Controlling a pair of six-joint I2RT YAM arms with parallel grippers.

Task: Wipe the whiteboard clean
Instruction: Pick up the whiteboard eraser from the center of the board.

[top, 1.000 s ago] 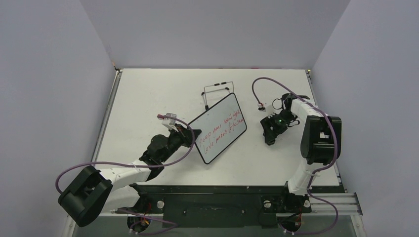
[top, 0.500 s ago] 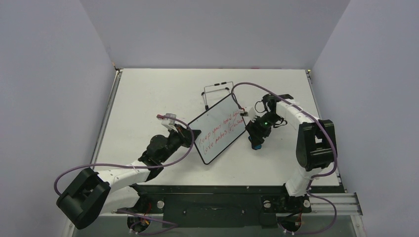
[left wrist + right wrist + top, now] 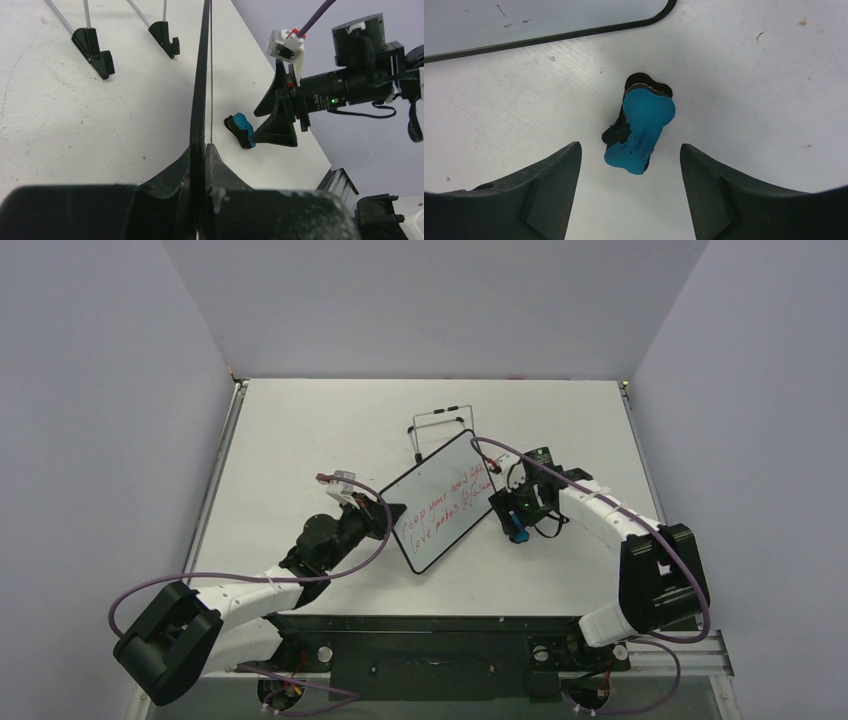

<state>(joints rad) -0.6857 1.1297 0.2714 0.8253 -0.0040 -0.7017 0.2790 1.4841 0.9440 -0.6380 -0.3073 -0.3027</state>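
Observation:
The whiteboard [image 3: 445, 502], black-framed with red handwriting, sits slanted at the table's middle. My left gripper [image 3: 395, 512] is shut on its near-left edge. In the left wrist view the board's frame [image 3: 202, 75] runs edge-on between the pinching jaws of the left gripper [image 3: 205, 150]. A small blue eraser [image 3: 517, 531] lies on the table just right of the board. My right gripper [image 3: 512, 520] hovers over it, open. In the right wrist view the eraser [image 3: 641, 127] sits between and ahead of the spread fingers of the right gripper [image 3: 629, 146], touching neither. The board's corner [image 3: 524, 20] shows beyond.
A grey wire stand [image 3: 440, 425] stands just behind the board, and its feet [image 3: 95, 47] show in the left wrist view. The right arm's purple cable [image 3: 500, 455] loops over the board's right corner. Bare white tabletop [image 3: 300, 430] surrounds everything, with grey walls on three sides.
My right arm shifted slightly left toward the board's right edge. Its jaws then spread wider, leaving the blue eraser free on the table. The left arm and the board stayed put.

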